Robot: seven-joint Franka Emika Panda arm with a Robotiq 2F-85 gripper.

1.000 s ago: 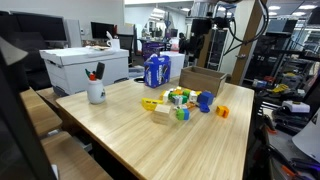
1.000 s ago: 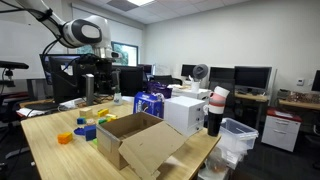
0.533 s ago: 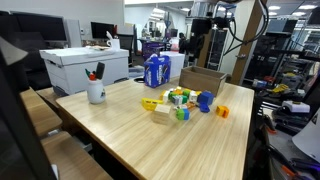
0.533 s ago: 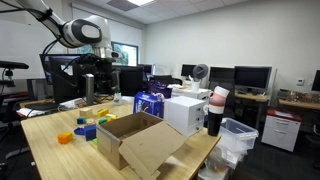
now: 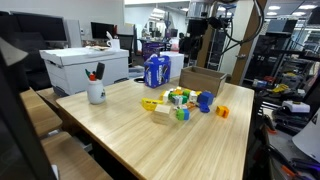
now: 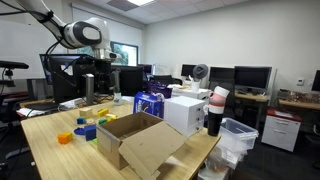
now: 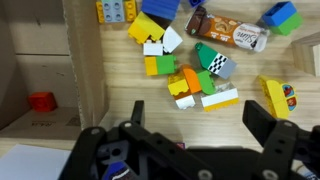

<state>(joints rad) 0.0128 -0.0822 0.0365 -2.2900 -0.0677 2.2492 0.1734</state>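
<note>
High above the wooden table (image 7: 110,105), the gripper (image 7: 195,128) hung spread wide, holding nothing. Directly below lay a loose heap of toy blocks (image 7: 205,58), beside a cardboard box (image 7: 40,60). They looked light, rigid and smooth, best pinched across flat opposite sides.

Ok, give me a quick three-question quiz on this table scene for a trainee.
1. True or false: the hand is shut on one of the blocks.
2. Is the box open or closed?
3. The mug stands: A in the box, B on the floor, C on the table.
Key: 1 false; 2 open; 3 C.
</note>
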